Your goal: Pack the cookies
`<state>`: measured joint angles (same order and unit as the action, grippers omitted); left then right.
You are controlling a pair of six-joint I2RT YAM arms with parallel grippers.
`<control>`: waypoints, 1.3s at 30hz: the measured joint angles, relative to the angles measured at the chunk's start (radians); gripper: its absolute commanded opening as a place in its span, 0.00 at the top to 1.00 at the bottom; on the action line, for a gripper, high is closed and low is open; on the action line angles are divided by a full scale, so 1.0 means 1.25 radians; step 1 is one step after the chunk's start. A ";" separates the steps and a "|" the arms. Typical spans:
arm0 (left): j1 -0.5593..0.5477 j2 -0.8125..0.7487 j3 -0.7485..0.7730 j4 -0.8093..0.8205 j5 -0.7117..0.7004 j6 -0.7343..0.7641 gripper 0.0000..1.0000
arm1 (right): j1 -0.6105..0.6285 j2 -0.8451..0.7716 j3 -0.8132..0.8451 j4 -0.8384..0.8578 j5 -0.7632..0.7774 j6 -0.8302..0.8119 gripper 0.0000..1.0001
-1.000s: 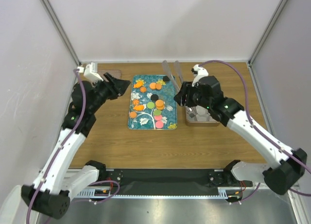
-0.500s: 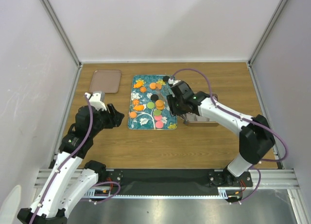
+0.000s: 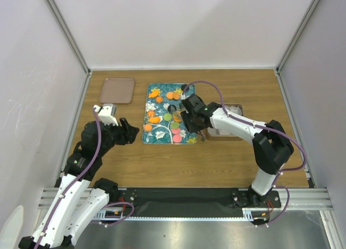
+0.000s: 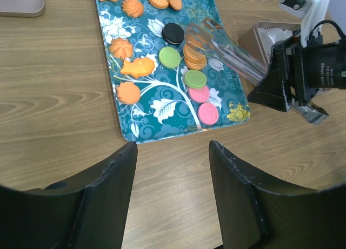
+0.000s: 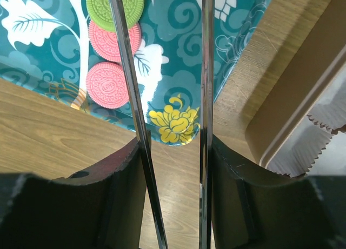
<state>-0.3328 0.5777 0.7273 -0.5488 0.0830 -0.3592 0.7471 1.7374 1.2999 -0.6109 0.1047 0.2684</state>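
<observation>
1. The right claw [image 5: 173, 168] is clamped on a pair of metal tongs [image 5: 132, 98], and the two blades stand apart.
2. The tongs reach over the near right part of the tray [image 4: 178, 134]. Their tips are at a stack of orange cookies [image 4: 194, 54], but I cannot tell if they touch it.
3. The other cookies, orange, black, green and pink, lie flat on the tray, and a paper-lined tin [image 4: 259, 35] sits just to its right.
4. The left claw [image 4: 172, 146] hangs with its fingers apart, gripping nothing, over the table [image 4: 54, 98] near the tray's near edge.

Right tool [image 5: 175, 162] clamps tongs [image 5: 128, 71] over teal tray [image 5: 178, 44]; pink cookies [image 5: 108, 84] left.
</observation>
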 measured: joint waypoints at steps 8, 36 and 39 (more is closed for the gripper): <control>-0.001 -0.009 -0.002 0.001 0.007 0.002 0.37 | 0.014 0.030 0.008 -0.005 0.013 0.000 0.53; -0.007 -0.016 -0.006 0.006 0.020 0.002 0.36 | 0.030 0.046 0.032 -0.031 0.057 0.000 0.51; -0.007 -0.015 -0.006 0.006 0.020 0.002 0.36 | 0.030 0.046 0.032 -0.032 0.056 0.000 0.51</control>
<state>-0.3412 0.5587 0.7193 -0.5411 0.1081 -0.3565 0.7845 1.7954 1.3396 -0.6514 0.1753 0.2684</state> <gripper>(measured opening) 0.642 0.497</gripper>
